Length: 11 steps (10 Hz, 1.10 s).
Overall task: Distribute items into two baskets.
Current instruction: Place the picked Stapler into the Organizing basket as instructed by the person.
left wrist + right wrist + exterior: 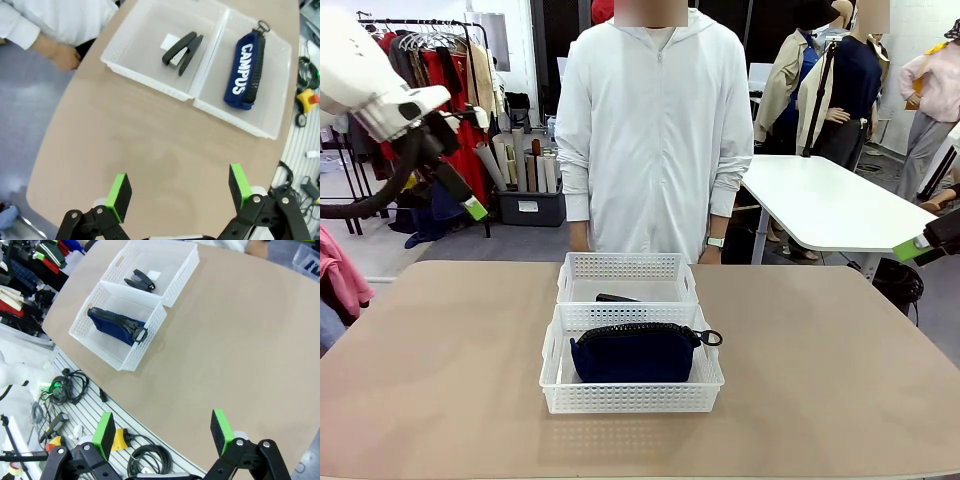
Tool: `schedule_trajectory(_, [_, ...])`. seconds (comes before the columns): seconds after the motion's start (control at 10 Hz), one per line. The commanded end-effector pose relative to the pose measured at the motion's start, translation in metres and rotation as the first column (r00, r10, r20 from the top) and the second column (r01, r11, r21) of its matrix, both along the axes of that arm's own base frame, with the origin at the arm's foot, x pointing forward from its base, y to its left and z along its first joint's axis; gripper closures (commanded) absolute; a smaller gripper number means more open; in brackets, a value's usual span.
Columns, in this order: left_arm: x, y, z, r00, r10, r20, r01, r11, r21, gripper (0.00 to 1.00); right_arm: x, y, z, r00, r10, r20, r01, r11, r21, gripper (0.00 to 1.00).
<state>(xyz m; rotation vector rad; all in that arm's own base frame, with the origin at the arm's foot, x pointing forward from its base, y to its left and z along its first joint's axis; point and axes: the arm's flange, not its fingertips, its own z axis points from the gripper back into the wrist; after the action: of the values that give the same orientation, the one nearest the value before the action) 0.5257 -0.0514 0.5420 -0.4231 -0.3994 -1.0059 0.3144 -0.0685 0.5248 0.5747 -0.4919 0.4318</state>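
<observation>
Two white lattice baskets stand end to end in the middle of the table. The near basket (630, 397) holds the navy blue pouch (635, 350), its ring pull to the right. Inside the far basket (625, 266) lies the black stapler (616, 298). In the left wrist view the stapler (182, 48) and the pouch (245, 70) lie far ahead of my left gripper (179, 189), which is open and empty. My right gripper (162, 431) is open and empty too, high above the table edge, with the pouch (112, 322) and the stapler (140, 279) far off. In the front view, the left gripper (470, 200) hangs at upper left and the right gripper (925, 242) at the right edge.
A person in a white hooded jacket (655, 120) stands at the far side, with a hand (62, 55) by the table edge. The tan table (440, 360) is bare around the baskets. Cables (75, 387) lie on the floor beside it. A white table (830, 205) stands behind.
</observation>
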Motion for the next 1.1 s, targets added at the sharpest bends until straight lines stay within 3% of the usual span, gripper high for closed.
schedule_trajectory(0.0, [-0.041, 0.010, 0.001, 0.997, 0.064, 0.048, -0.060, 0.995, -0.077, 0.00, 0.000, -0.001, 0.000, 1.000, -0.005, 0.001, 0.005, 1.000, 0.002, 0.00])
schedule_trajectory(0.2, [-0.085, 0.030, -0.004, 0.984, 0.172, 0.046, -0.164, 0.977, -0.134, 0.00, 0.000, -0.001, 0.000, 1.000, -0.005, 0.001, 0.005, 1.000, 0.002, 0.00])
schedule_trajectory(0.4, [-0.108, 0.045, -0.023, 0.980, 0.201, -0.003, -0.198, 0.966, -0.166, 0.00, 0.000, -0.001, 0.000, 1.000, -0.005, 0.001, 0.005, 1.000, 0.002, 0.00])
schedule_trajectory(0.6, [-0.131, 0.069, -0.027, 0.977, 0.209, 0.038, -0.194, 0.951, -0.240, 0.00, 0.000, -0.001, 0.000, 1.000, -0.005, 0.001, 0.005, 1.000, 0.002, 0.00])
schedule_trajectory(1.0, [-0.138, 0.102, -0.035, 0.981, 0.188, 0.044, -0.162, 0.928, -0.336, 0.00, 0.000, -0.001, 0.000, 1.000, -0.005, 0.001, 0.005, 1.000, 0.002, 0.00])
